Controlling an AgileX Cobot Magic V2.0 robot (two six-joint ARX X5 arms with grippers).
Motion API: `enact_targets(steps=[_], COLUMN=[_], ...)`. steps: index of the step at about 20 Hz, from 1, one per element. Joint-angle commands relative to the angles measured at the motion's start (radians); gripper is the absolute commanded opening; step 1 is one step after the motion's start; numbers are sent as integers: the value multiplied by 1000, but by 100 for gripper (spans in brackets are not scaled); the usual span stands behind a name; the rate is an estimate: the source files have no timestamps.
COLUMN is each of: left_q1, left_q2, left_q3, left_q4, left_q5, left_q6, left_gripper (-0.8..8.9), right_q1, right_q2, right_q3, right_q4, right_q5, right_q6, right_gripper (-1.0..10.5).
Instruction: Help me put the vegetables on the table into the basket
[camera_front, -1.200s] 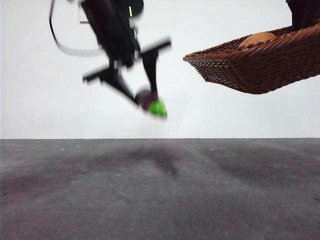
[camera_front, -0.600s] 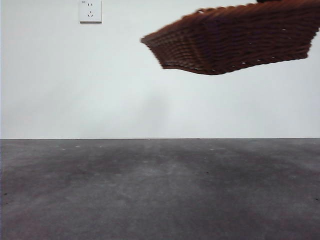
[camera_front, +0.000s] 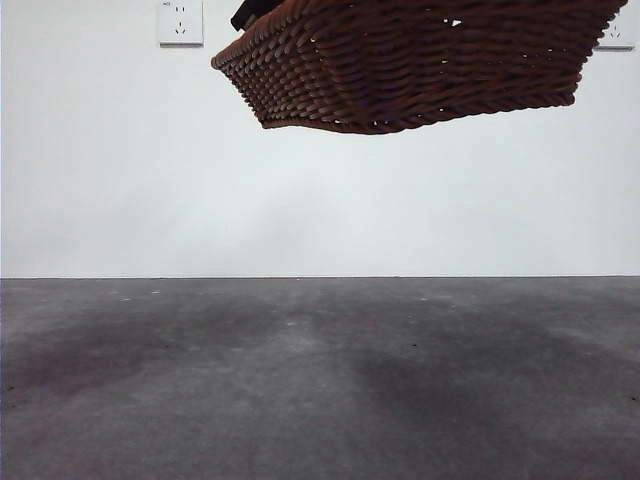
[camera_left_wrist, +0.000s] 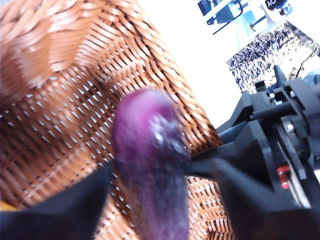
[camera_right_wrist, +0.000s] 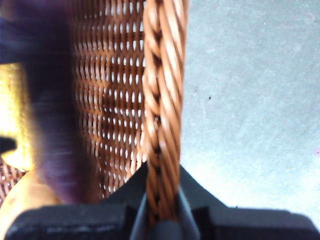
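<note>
— Where the eggplant (camera_left_wrist: 150, 185)?
— Let go between the two opening black jaws of the left gripper (camera_left_wrist: 150, 200), purple body blurred, over the woven floor of the basket (camera_left_wrist: 65, 120). In the right wrist view, seen as a dark purple smear (camera_right_wrist: 52, 100) inside the basket wall.

— And the basket itself?
— Held aloft, well clear of the surface (camera_front: 320, 380), filling the top of the front view (camera_front: 410, 70) with underside and flared wall showing. Clamped at the braided rim (camera_right_wrist: 162, 100) by the right gripper (camera_right_wrist: 162, 210), jaws pressed onto the rim from both sides.

— Anything else inside?
— Yellow corn cob (camera_right_wrist: 15, 115) at the basket's far side in the right wrist view, next to the purple blur; a brown rounded potato (camera_right_wrist: 25, 200) near the gripper's base. Too blurred to tell whether touching.

— Rest of the scene?
— Dark grey mottled surface (camera_right_wrist: 250, 100) beneath the rim. White wall behind, with a socket (camera_front: 180, 22) near the basket's corner. The other arm's black hardware (camera_left_wrist: 275, 130) visible past the basket edge in the left wrist view.
</note>
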Motion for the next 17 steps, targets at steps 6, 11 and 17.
enact_targets(steps=[6,11,17], left_q1=[0,-1,-2], left_q2=[-100,-299,-504], left_q3=[-6,-6,-6], left_q4=[-34,-317,-573], left_q5=[49,-19,-247], left_q6=[114,368,393], left_gripper=[522,388,-9], right_q1=[-15,-59,-138], right_q2=[-2,14,143], right_q3=[-8,-8,-8], right_q4=[-21,12,114], right_q5=[76,84,30], right_q6=[13,16,36], right_gripper=[-11,-11,-11])
